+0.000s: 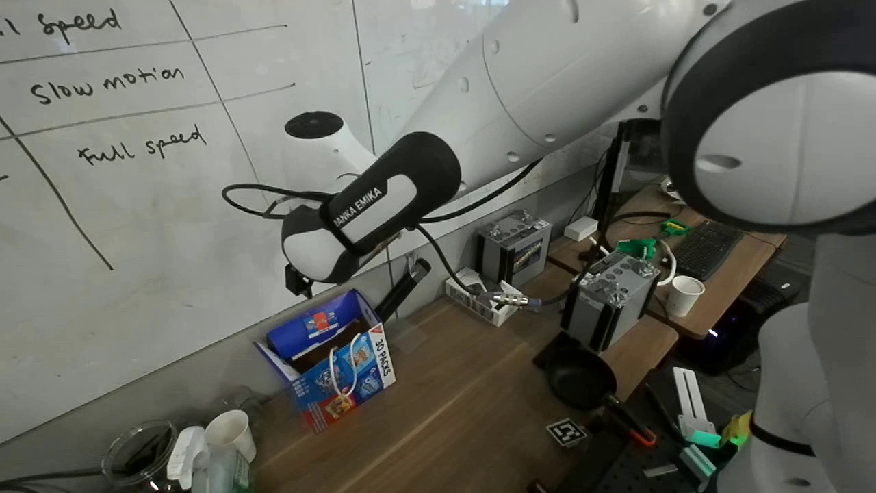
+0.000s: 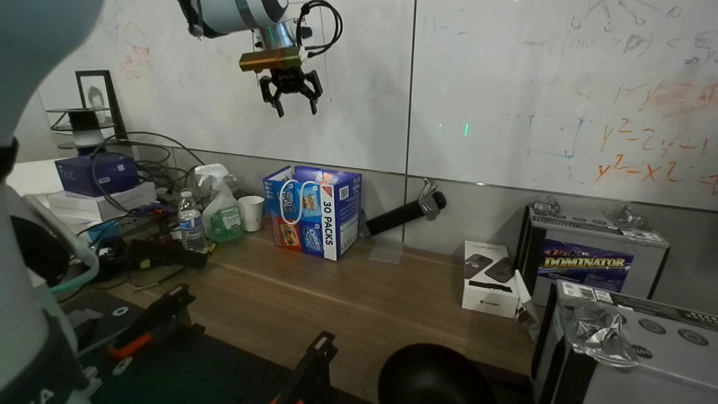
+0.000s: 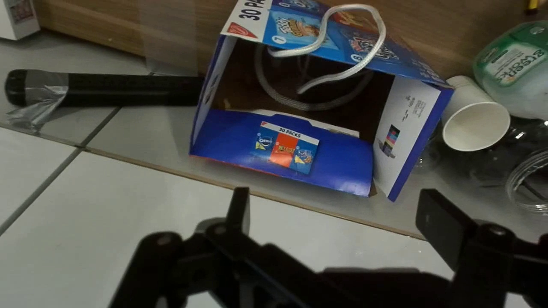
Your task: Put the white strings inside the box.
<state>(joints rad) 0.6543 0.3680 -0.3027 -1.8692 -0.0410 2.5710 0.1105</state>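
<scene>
Close against the lower edge of the wrist view, the black gripper (image 3: 335, 201) holds its jaws wide apart, with nothing between them; the whiteboard (image 3: 107, 218) shows behind. At top centre are the white strings (image 3: 342, 75): they loop outside the blue box (image 3: 402, 64), over its printed front, and both strands cross the rim toward the mouth. Deeper, in shade, lies a curl (image 3: 308, 106) of similar cord; whether it is the same piece cannot be told.

By my judgement the task is part done. Some cord is within the walls; the hanging loop is not, and it calls for a pinch, a lift over the rim and a drop. In an exterior view the gripper (image 2: 297, 113) stands high, left of upper centre, well above the box.

The box stands upright, its back near the wall (image 3: 145, 130), so room behind is scant. Its mouth is wide, but a bent blue flap (image 3: 342, 158) lies along the lower side and a white flap (image 3: 409, 117) juts at the right; either could catch a descent. At the left of the wrist view a black tube (image 3: 137, 90) runs up to the box, touching or not I cannot tell. At the right are a paper cup (image 3: 475, 124), a spray bottle (image 3: 511, 64) and a clear jar (image 3: 509, 188). Most room to move lies in front, where in an exterior view the wooden table (image 2: 348, 292) spreads from the box toward a black pan (image 2: 432, 376) at the lower edge.
</scene>
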